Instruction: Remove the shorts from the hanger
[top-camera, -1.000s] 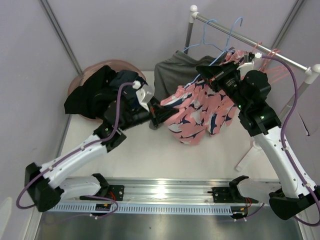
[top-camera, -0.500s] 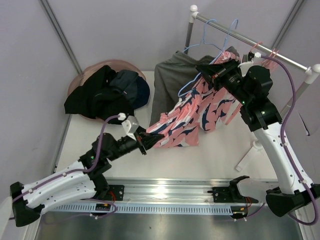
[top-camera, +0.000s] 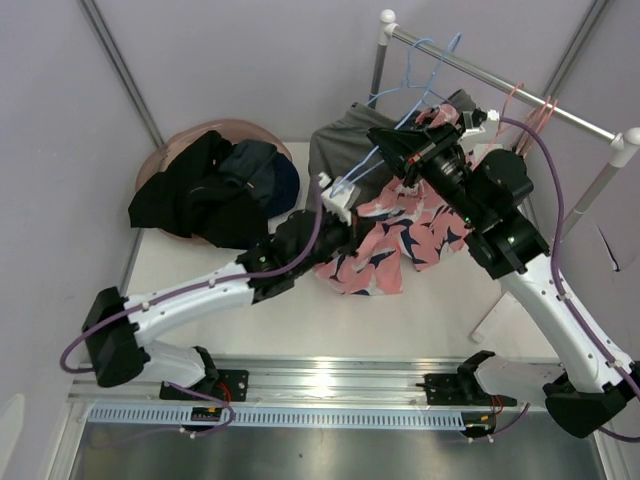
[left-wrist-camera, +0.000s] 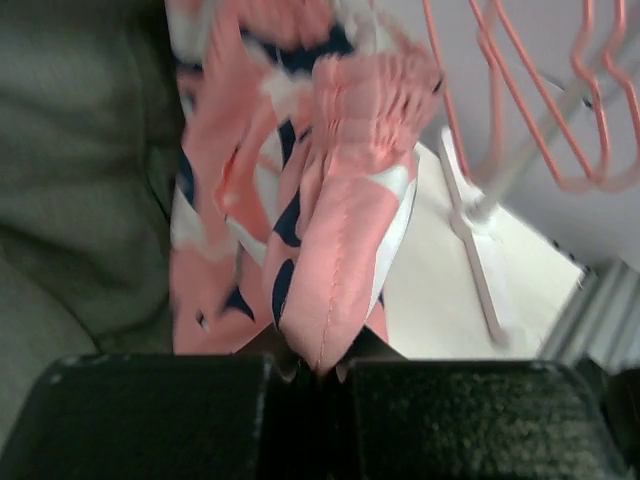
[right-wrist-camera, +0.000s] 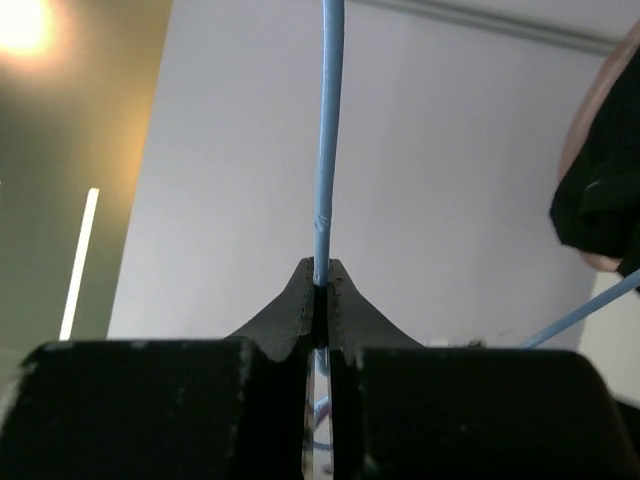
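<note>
Left gripper (top-camera: 340, 232) has swung to centre frame, clenching the pink shorts (top-camera: 400, 235); right gripper (right-wrist-camera: 320, 275) pinches the blue hanger (right-wrist-camera: 325, 130); shorts seemingly still hooked.

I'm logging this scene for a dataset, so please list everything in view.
pink printed shorts: one, pink with navy and white, mid-table
grey shorts: one, grey, behind the pink pair
black shorts: one, black, in the basket
navy shorts: one, navy, same basket
basket: one, pinkish-brown, table's far left
blue hangers: two, it seems, light blue, one on the rail, one held off it by the right gripper
coral hangers: at least two, coral, farther right on the rail
clothes rail: one, metal with white knobs, far right
table: one, white
left fingers: black, shut on the pink printed shorts
right fingers: black, shut on a blue hanger's wire
</note>
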